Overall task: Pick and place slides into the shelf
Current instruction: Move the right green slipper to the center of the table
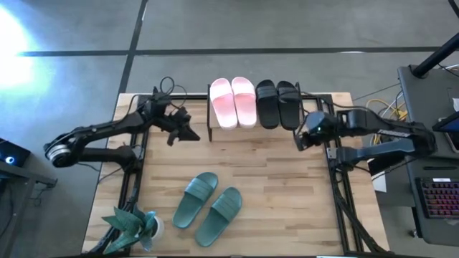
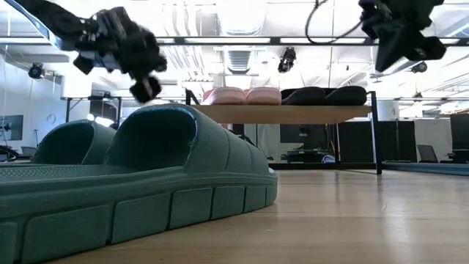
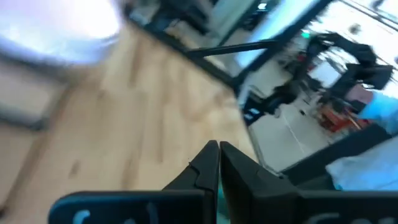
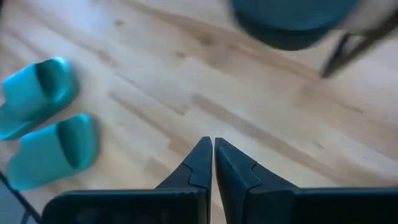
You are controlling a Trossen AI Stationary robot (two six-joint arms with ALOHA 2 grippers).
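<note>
Two dark green slides (image 1: 208, 208) lie side by side on their soles on the near part of the table, also in the right wrist view (image 4: 46, 127) and close up in the low view (image 2: 139, 180). The pink pair (image 1: 233, 100) and the black pair (image 1: 278, 102) rest on the shelf (image 2: 286, 114) at the far edge. My left gripper (image 1: 192, 134) hovers shut left of the shelf, above the table (image 3: 219, 149). My right gripper (image 1: 300, 141) hovers shut right of the shelf (image 4: 212, 146). Neither holds anything.
A small potted plant (image 1: 133, 228) stands at the table's near left corner. Black frame rails run along the left (image 1: 133, 179) and right (image 1: 337, 193) table sides. Bare wood (image 1: 287, 186) lies between the shelf and the green slides. A keyboard (image 1: 436, 197) sits off-table at right.
</note>
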